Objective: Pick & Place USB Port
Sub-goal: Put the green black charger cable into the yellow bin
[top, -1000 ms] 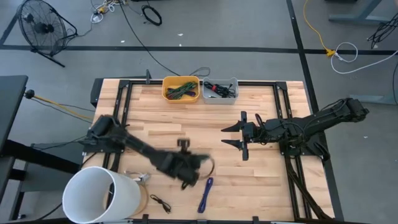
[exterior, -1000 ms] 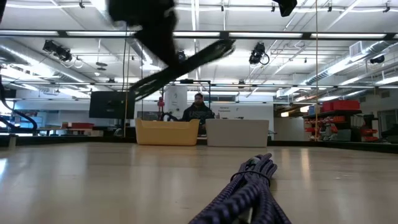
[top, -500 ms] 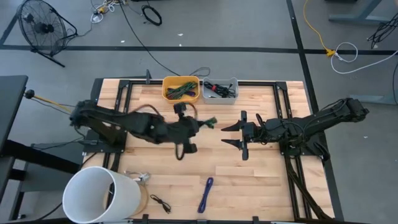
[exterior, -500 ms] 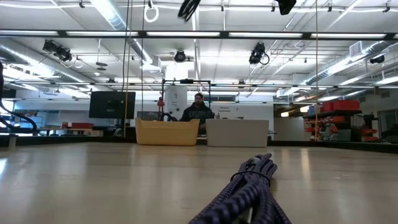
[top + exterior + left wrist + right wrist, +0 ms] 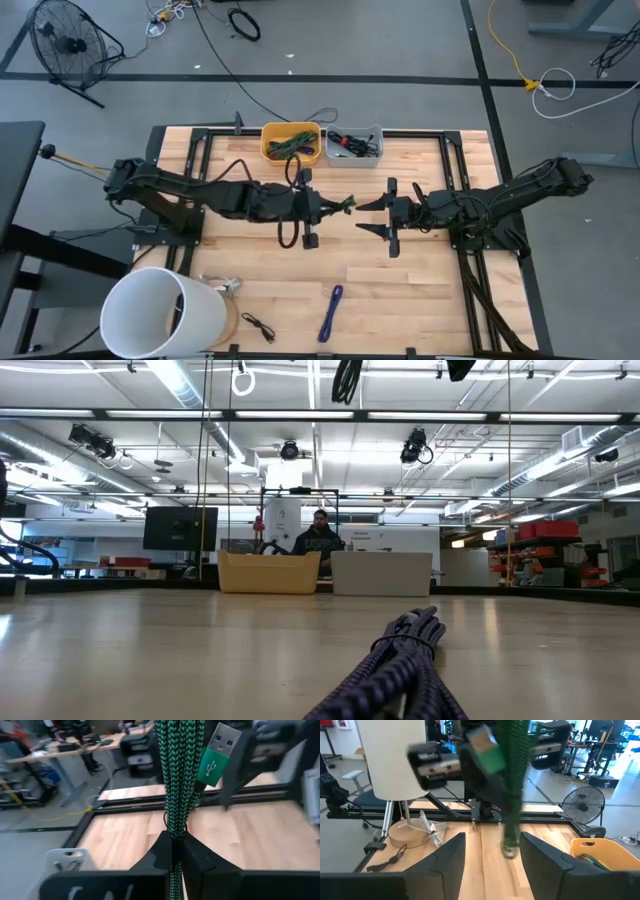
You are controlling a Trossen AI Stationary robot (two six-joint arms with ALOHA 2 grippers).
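While a blue cable (image 5: 331, 313) lies near the desk's (image 5: 420, 300) front edge, beside a white cylinder (image 5: 165, 314) at the front left corner, the work sits mid-desk. The left gripper (image 5: 345, 205) has its fingers (image 5: 192, 856) pressed together on a green braided USB cable (image 5: 176, 775) — its plug (image 5: 217, 754) up beside the strands. Facing it, just apart, the right gripper (image 5: 372, 217) stands spread, holding nothing. Along the back edge sit a yellow bin (image 5: 291, 143) and a grey bin (image 5: 354, 146).
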